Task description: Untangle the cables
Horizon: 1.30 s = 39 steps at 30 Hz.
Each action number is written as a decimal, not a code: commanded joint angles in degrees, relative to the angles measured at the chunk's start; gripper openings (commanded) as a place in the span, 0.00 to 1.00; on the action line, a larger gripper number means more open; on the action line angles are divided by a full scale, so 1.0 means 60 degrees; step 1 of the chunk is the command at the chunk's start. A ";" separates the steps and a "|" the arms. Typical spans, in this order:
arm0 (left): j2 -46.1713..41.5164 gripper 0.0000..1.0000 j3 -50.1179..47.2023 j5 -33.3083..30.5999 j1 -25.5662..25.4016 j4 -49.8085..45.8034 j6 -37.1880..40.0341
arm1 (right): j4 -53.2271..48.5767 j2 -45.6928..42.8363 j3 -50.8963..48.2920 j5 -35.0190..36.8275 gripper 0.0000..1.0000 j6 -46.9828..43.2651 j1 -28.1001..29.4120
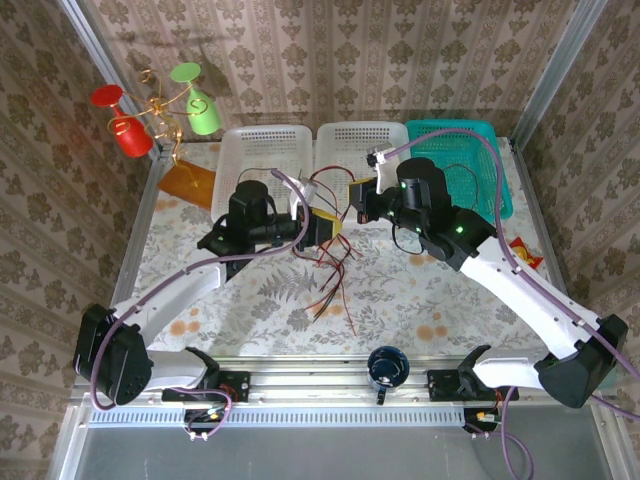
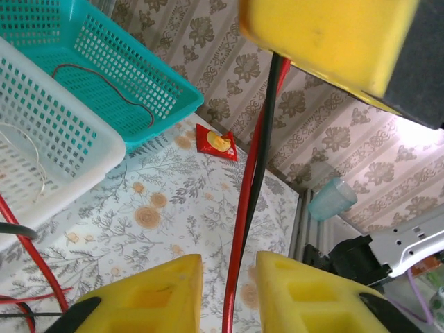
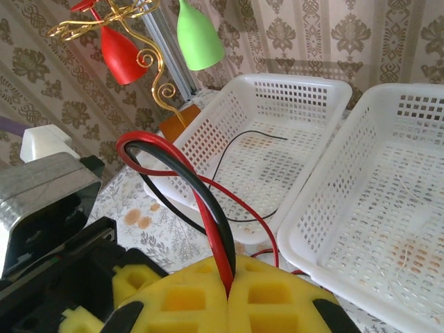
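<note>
Two thin red and black cables [image 3: 208, 208], strung before the white plastic baskets [image 3: 298, 78], are pinched in the right gripper [image 3: 227, 295], and the left gripper [image 2: 229, 277], narrowly parted around them, should be closed before pulling.

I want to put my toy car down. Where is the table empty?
Bare cloth lies between the dangling cables and the right arm, beyond the blue cup. Another patch sits between the orange board and the left arm. The middle, under the cables, is crowded.
</note>
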 commanded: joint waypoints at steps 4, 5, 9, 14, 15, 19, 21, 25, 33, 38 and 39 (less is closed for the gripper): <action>-0.0008 0.14 -0.0042 -0.0146 -0.0095 -0.0072 0.0226 | -0.0085 0.0061 0.0368 -0.0221 0.00 0.0087 -0.0079; -0.0018 0.10 -0.0041 -0.0164 -0.0094 -0.0101 0.0251 | -0.0086 0.0044 0.0357 -0.0216 0.00 0.0076 -0.0080; -0.0028 0.03 -0.0015 -0.0123 -0.0073 -0.0162 0.0265 | -0.0147 0.0071 0.0350 -0.0235 0.00 0.0088 -0.0122; -0.0081 0.00 -0.0030 0.0163 -0.0070 0.0061 0.0145 | -0.0172 0.0145 0.0164 -0.0475 0.00 0.0429 -0.0366; -0.0128 0.00 -0.0021 0.0154 -0.0080 0.0094 0.0083 | -0.0194 0.0163 0.0102 -0.0528 0.05 0.0641 -0.0486; -0.0382 0.00 -0.0149 0.0042 -0.0071 0.0527 -0.0315 | -0.0136 0.0211 -0.0501 -0.1059 0.48 0.2042 -0.1199; -0.0413 0.00 -0.0298 0.0133 -0.0046 0.0896 -0.0541 | 0.0189 0.0152 -0.0993 -0.1673 0.57 0.2717 -0.1555; -0.0307 0.00 -0.0592 0.0202 0.0047 0.1331 -0.0856 | 0.1353 -0.0246 -0.2071 -0.2603 0.62 0.3760 -0.1808; -0.0303 0.00 -0.0718 -0.0024 0.0065 0.1626 -0.1058 | 0.2446 -0.1011 -0.3557 -0.3469 0.62 0.4888 -0.2030; -0.0190 0.00 -0.0936 -0.0038 0.0101 0.2348 -0.1522 | 0.5254 -0.1315 -0.5023 -0.4570 0.53 0.6481 -0.2181; -0.0137 0.00 -0.0953 -0.0095 0.0130 0.2480 -0.1676 | 0.5460 -0.1315 -0.5091 -0.4837 0.52 0.6472 -0.2188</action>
